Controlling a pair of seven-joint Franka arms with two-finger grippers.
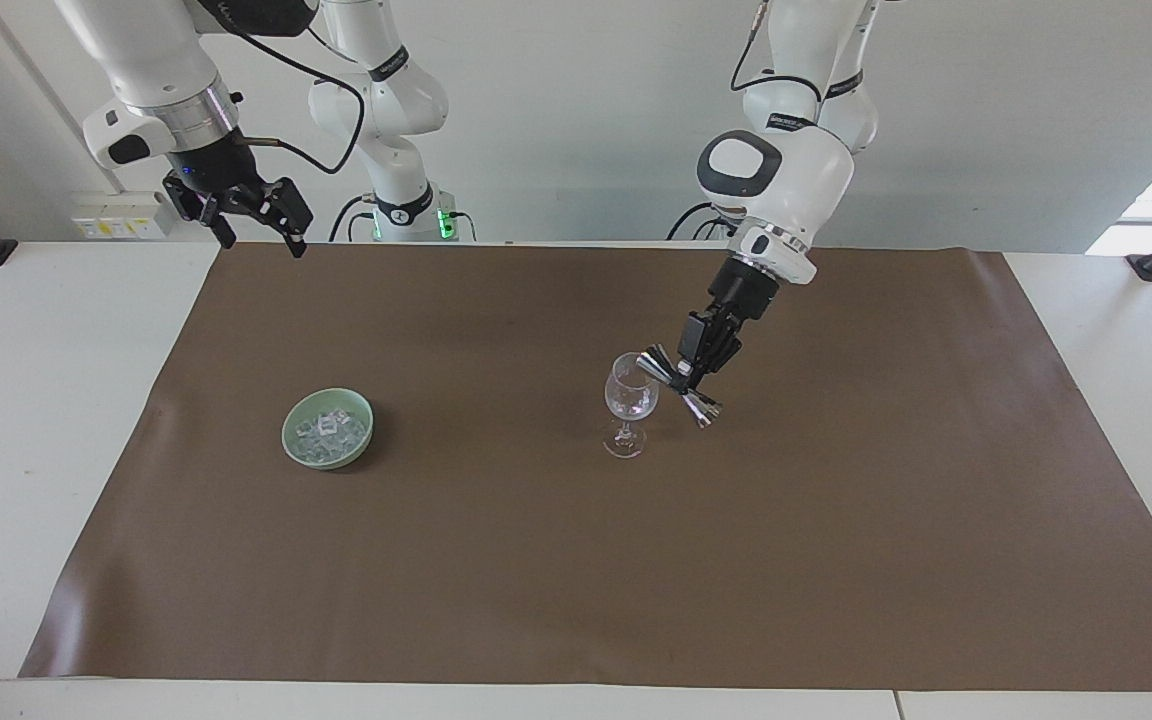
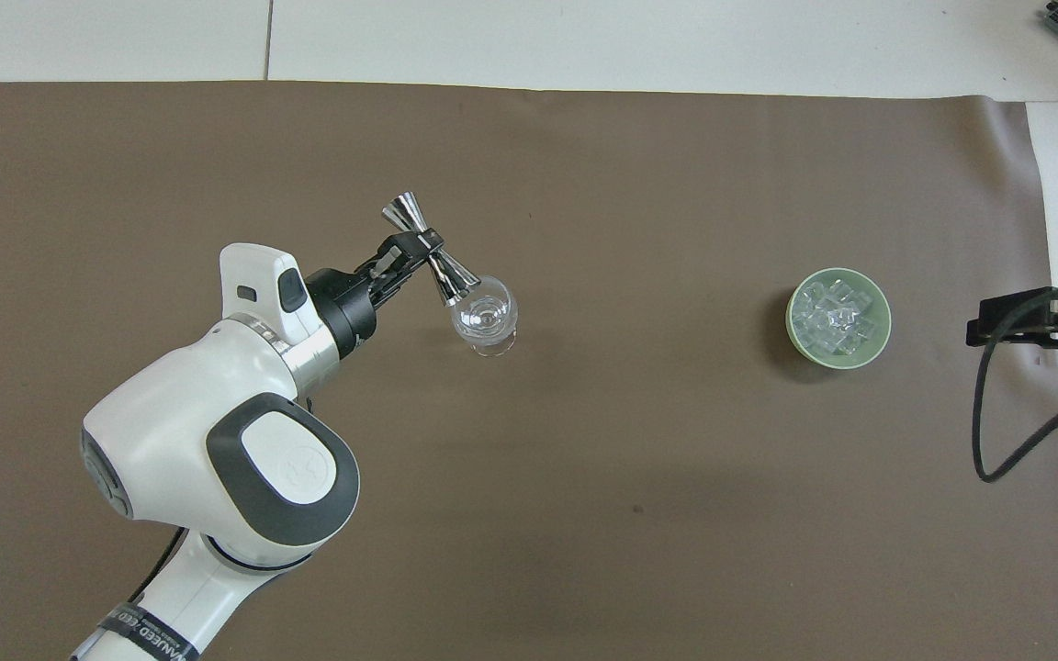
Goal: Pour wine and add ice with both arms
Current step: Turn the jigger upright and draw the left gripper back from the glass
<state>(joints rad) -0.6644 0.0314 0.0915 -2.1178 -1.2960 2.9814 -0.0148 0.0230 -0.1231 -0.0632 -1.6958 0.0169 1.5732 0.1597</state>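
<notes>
The left gripper [image 1: 683, 373], clamped on the tilted jigger [image 1: 677, 384], pours into the wine glass [image 1: 630, 404]; the right gripper [image 1: 254, 212] waits, fingers apart. Next: ice [image 1: 329, 430].

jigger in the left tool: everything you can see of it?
The jigger is a shiny metal double cone, hourglass-shaped, clamped at its narrow waist by the left tool. It is up in the air, tipped steeply, one cone's mouth at the rim of the upright wine glass, the other pointing away. No liquid visible.
</notes>
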